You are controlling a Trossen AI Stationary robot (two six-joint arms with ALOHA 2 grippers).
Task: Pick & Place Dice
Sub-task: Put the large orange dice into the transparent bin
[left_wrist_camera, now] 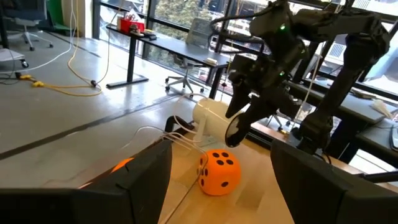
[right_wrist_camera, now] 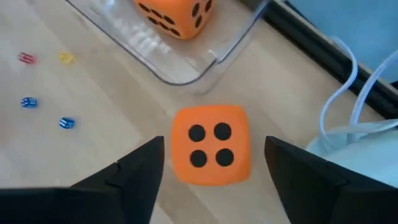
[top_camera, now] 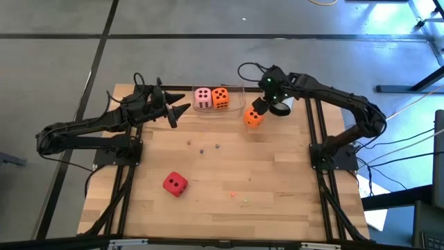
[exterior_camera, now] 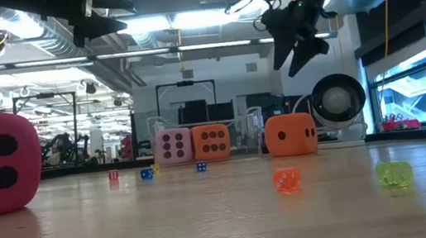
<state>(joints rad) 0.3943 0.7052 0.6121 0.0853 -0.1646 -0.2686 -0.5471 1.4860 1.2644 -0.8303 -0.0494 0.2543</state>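
Right gripper (top_camera: 258, 106): fingers spread wide, hanging in the air straight over the loose orange die near the table's far edge. It grips nothing; the wrist view shows the die framed between the two fingers, four pips up, so it looks lined up for a straight drop.

Loose orange die (right_wrist_camera: 211, 144): sits on the wood just outside the tray's right-hand end, apart from the tray wall. I would guess it is the next one to go in.

Tray (top_camera: 236, 107): clear plastic, lying along the middle of the far edge. It appears to be the drop-off spot.

Pink die (top_camera: 202, 97): inside the tray, left part.

Second orange die (top_camera: 220, 97): inside the tray, touching the pink one on its right. The pair is packed to one side, which leaves the right end free for more.

Red die (top_camera: 175, 184): alone towards the near-left corner of the table, well apart from everything else.

Left gripper (top_camera: 182, 110): spread open, empty, raised near the far edge just left of the tray, pointing at it. It seems to be waiting.

Small dice (top_camera: 202, 148): scattered mid-table; not part of the job.
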